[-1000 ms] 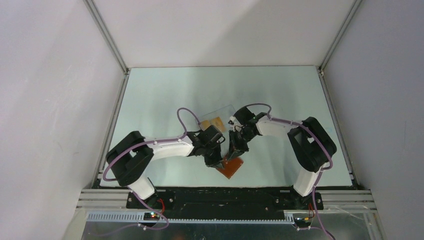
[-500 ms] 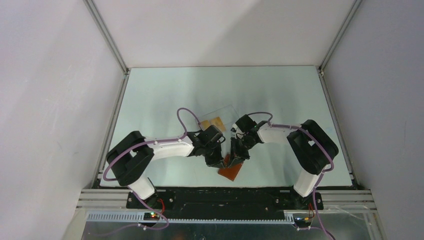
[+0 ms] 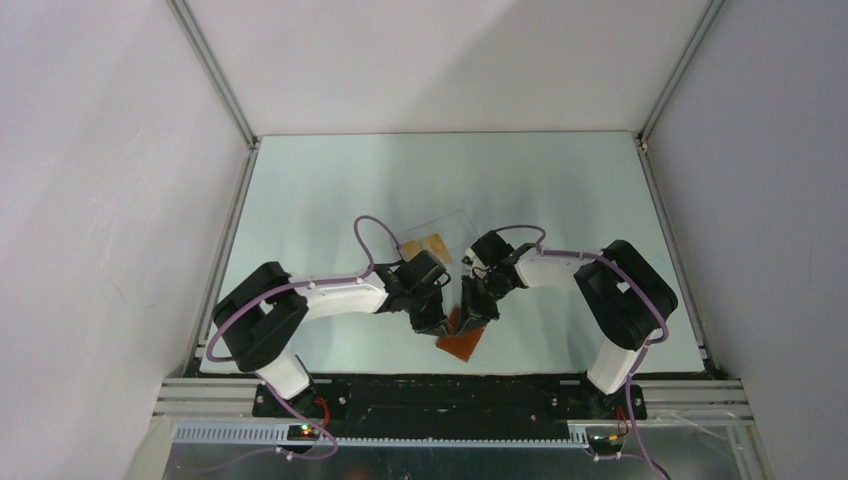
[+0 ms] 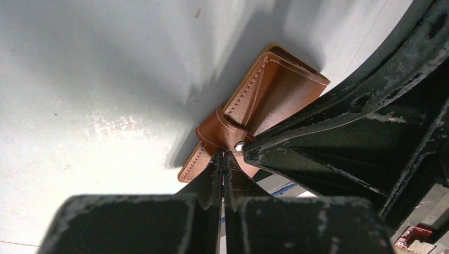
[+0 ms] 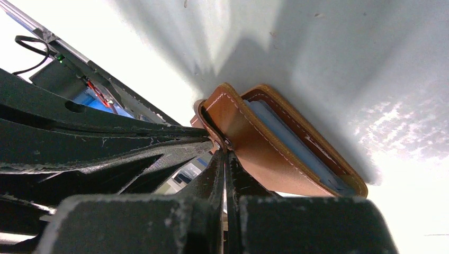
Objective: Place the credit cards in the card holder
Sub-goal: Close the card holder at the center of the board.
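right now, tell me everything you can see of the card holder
The card holder is a small tan-brown leather wallet with pale stitching, a snap tab with a metal stud, and grey-blue inner pockets. It lies on the table near the front edge, between the two arms, partly open with one flap lifted. The left gripper and right gripper both pinch it at the snap tab, fingers nearly together. No card is visible in it.

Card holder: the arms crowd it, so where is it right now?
Top view: the card holder sits at the near edge of the table, centre, where the left fingers and right fingers meet.
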You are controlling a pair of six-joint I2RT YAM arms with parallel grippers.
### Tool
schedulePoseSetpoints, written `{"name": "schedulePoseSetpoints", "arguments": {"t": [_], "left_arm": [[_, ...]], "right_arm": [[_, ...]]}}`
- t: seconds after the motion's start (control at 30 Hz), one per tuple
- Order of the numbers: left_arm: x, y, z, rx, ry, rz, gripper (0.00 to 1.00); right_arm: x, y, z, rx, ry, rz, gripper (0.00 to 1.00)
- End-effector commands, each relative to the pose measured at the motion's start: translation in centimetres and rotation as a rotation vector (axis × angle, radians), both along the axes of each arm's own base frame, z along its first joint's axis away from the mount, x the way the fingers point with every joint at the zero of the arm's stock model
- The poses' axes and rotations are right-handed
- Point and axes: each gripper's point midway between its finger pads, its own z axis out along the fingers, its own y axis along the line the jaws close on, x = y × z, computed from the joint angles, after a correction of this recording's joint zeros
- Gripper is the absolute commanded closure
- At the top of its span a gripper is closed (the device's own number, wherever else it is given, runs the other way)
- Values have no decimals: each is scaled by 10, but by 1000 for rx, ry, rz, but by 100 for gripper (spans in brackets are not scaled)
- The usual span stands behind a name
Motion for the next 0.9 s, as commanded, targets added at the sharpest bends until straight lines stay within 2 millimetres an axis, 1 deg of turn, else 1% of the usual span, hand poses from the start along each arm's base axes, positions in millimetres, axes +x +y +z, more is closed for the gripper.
{"name": "schedulePoseSetpoints", "arguments": {"t": [0.0,0.13,0.3,0.5,0.73,0.87], "left_arm": [[0,5,-4,11,-20,-11,100],[-3,7,-1,9,-28,-20,100],[-8,12,-4,36,-22,-39,100],[-11,19,-14,93,-6,-37,100],[-11,20,-18,125,-6,-46,100],[-11,22,-20,138,-3,-48,100]], "right_arm": [[12,-6,5,-16,-74,-22,100],[19,-5,16,4,-91,-26,100],[23,-6,19,17,-85,-31,100],[21,-8,13,-4,-69,-29,100],[15,-6,8,-20,-47,-20,100],[10,-10,0,-50,-30,-17,100]]}}
